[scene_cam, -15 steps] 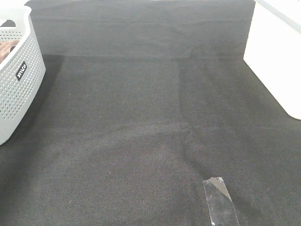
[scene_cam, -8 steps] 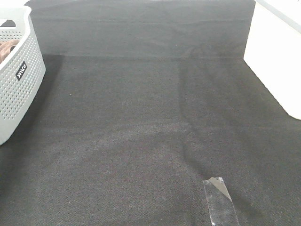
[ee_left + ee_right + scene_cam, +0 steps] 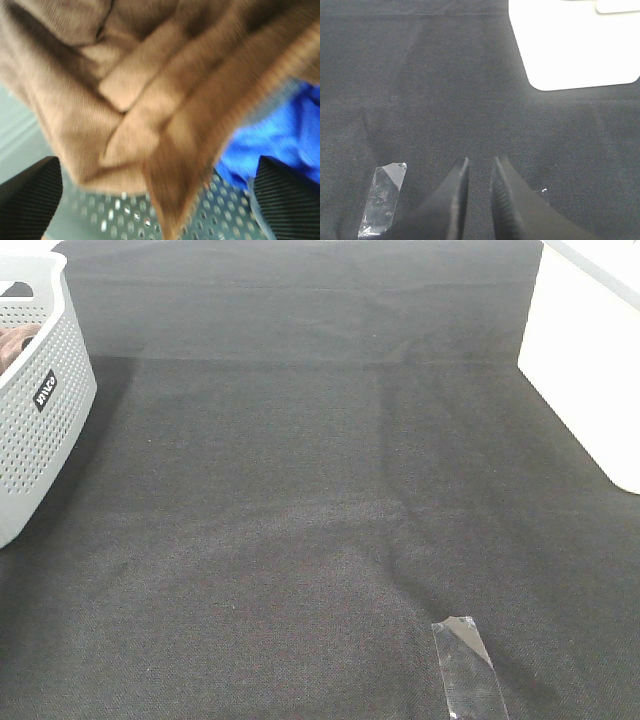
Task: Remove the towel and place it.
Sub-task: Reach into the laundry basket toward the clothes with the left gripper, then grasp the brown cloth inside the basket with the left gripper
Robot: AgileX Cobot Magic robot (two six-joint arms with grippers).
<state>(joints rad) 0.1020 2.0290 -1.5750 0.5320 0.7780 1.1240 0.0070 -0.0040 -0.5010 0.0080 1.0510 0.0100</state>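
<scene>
1. Left gripper (image 3: 157, 200): fingers spread wide, bunched brown towel (image 3: 150, 100) between them, not pinched, inside basket (image 3: 100, 220).
2. Blue cloth (image 3: 280, 140) touches towel, near one finger.
3. Right gripper (image 3: 479, 172): fingers almost pressed together, holding nothing, over black mat (image 3: 445, 75); tape strip (image 3: 382, 200) near fingers.

The towel (image 3: 150, 100), brown and plush, lay bunched in thick overlapping folds inside the white perforated basket (image 3: 45, 440), one pointed fold drooping toward its holed floor.
</scene>
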